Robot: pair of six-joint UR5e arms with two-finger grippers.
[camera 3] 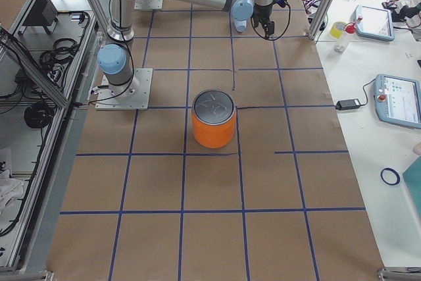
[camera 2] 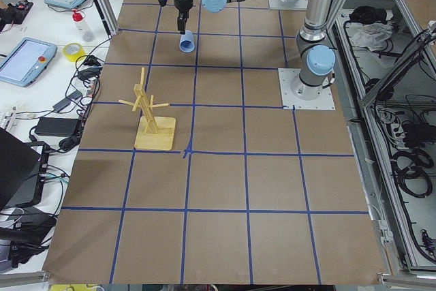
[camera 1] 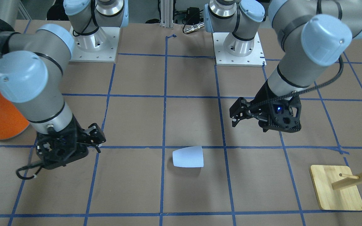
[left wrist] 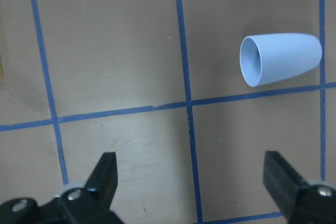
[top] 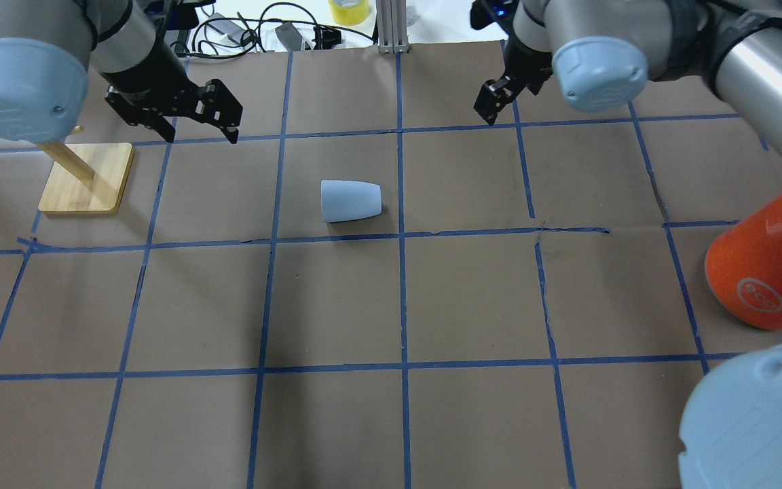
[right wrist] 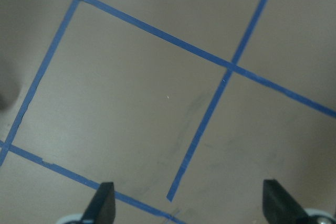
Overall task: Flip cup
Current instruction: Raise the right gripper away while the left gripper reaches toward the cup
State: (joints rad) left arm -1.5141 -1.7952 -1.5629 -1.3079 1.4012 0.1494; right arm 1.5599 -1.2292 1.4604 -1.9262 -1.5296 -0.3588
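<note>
We find the cup on its side on the table, axis left-right, mouth toward the nearer left gripper; it and the right gripper both gape, empty.

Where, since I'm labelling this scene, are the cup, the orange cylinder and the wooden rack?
cup [top: 351, 201]: overhead exterior view, middle of its side wall.
orange cylinder [top: 761, 278]: overhead exterior view, on its orange side.
wooden rack [top: 79, 197]: overhead exterior view, on its flat base board.
</note>
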